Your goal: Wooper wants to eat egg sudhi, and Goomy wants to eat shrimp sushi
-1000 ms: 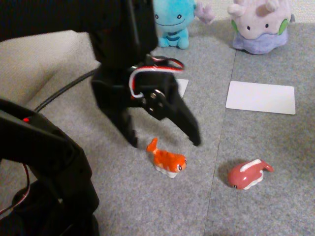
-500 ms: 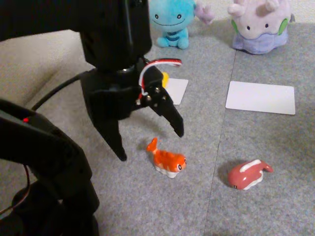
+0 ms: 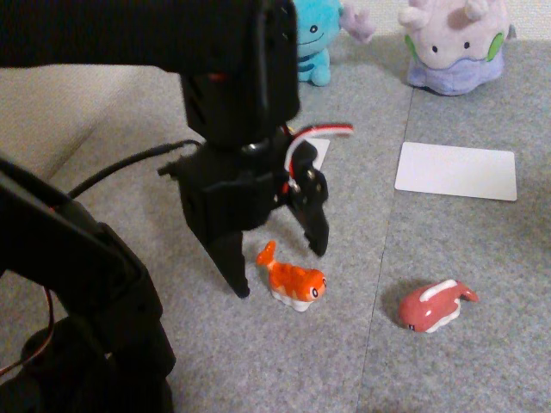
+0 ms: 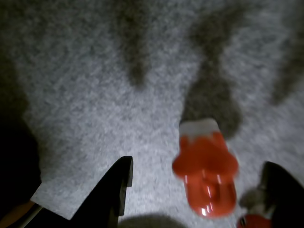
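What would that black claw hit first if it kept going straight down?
Probably the orange shrimp sushi: the gripper points down with open jaws on either side of it, and the wrist view shows the shrimp between them. Otherwise the grey carpet; depth is unclear.

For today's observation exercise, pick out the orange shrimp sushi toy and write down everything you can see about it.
The shrimp sushi is a small glossy orange toy with an upturned tail, a black eye and white patches, sitting on a white base. It looks like hard, shiny plastic. It lies on the grey carpet, tail toward the upper left in the fixed view. The open gripper straddles it, one finger at each side, neither visibly touching. In the wrist view it appears blurred between the fingers.
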